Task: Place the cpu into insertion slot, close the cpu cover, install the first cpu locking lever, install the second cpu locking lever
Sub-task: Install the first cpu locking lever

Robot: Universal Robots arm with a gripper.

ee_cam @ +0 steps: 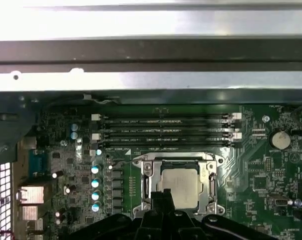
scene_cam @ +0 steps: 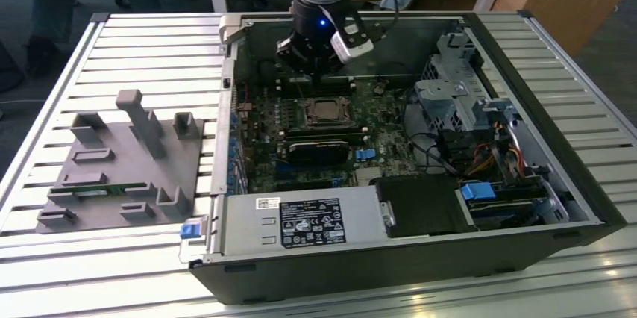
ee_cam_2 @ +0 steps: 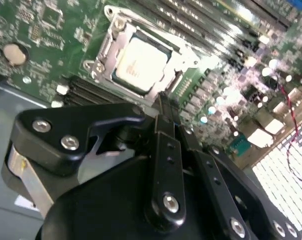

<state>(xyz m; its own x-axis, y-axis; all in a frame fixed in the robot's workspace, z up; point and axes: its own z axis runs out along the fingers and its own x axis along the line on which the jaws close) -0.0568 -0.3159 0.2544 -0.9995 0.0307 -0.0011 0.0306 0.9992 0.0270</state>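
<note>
The cpu (ee_cam: 183,181) is seated in the insertion slot (ee_cam: 216,162). The cpu cover (ee_cam: 176,162) is laid flat around it, framing its edges. The gripper (ee_cam: 162,196) is positioned over one edge of the cpu. Its fingers (ee_cam: 158,201) are closed with nothing held, and contact cannot be determined. Memory slots (ee_cam: 163,131) are located between the insertion slot and the far wall of the computer case (scene_cam: 398,266). The case is open above and is supported on the bench (scene_cam: 60,57).

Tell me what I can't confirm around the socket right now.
Latching around the insertion slot: too small in the exterior view.
The cpu cover's near edge: hidden behind the gripper in the first wrist view.
Contact between gripper and cover: masked by the gripper's own tip in the second wrist view.
</note>
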